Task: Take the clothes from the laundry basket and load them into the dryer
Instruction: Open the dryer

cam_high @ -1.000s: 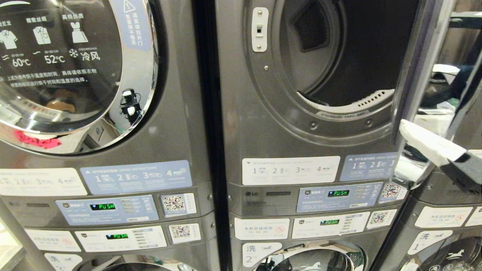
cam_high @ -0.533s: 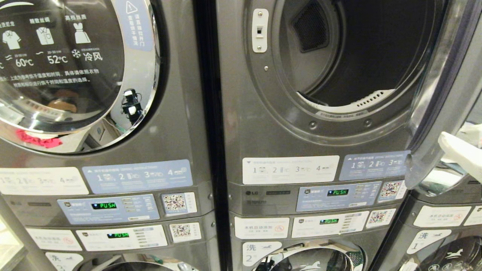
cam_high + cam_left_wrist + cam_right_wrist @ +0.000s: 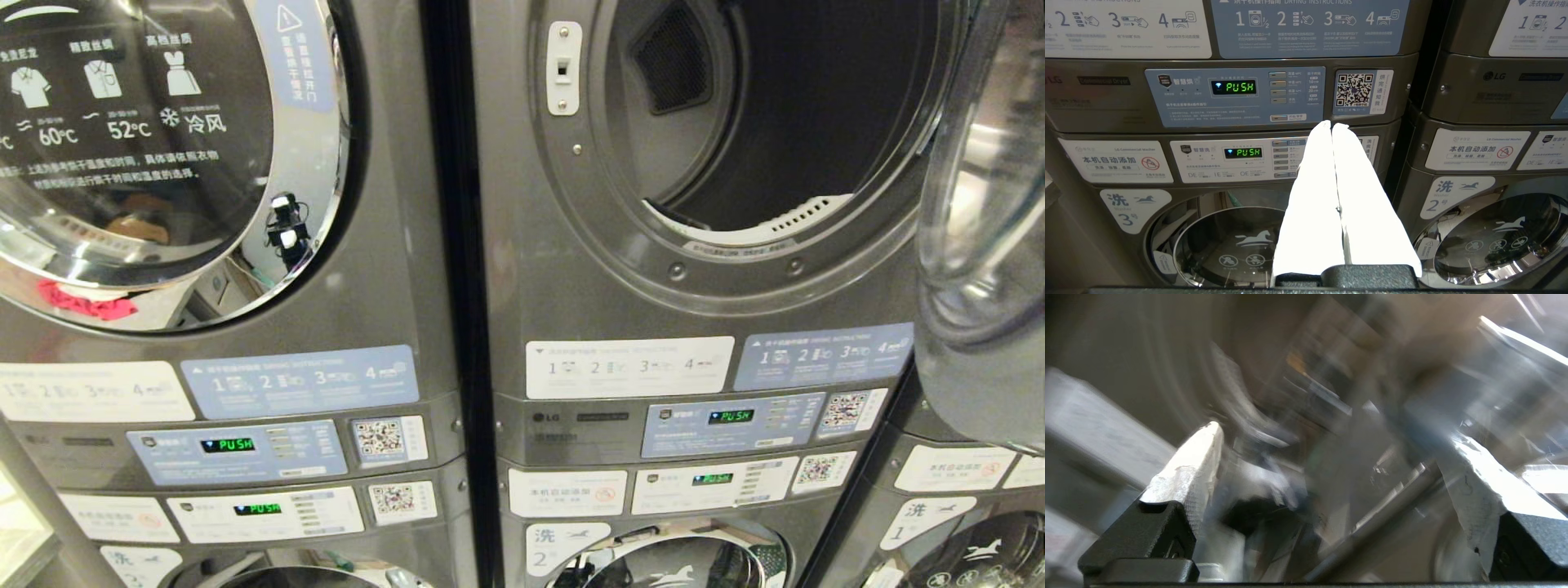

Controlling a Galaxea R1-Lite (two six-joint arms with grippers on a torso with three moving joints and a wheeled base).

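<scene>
The open dryer (image 3: 735,163) stood right of centre, its drum mouth facing the robot, with a latch plate (image 3: 563,67) on the left edge of the opening. Its door (image 3: 980,204) hung swung out to the right. To the left, across a narrow gap, sat a second dryer (image 3: 204,163) with its door shut. Below each drum ran instruction stickers (image 3: 629,367), then a control panel (image 3: 735,425), then a washer (image 3: 669,563) underneath. A third stack (image 3: 963,506) stood at the far right, partly behind the swung door.
</scene>
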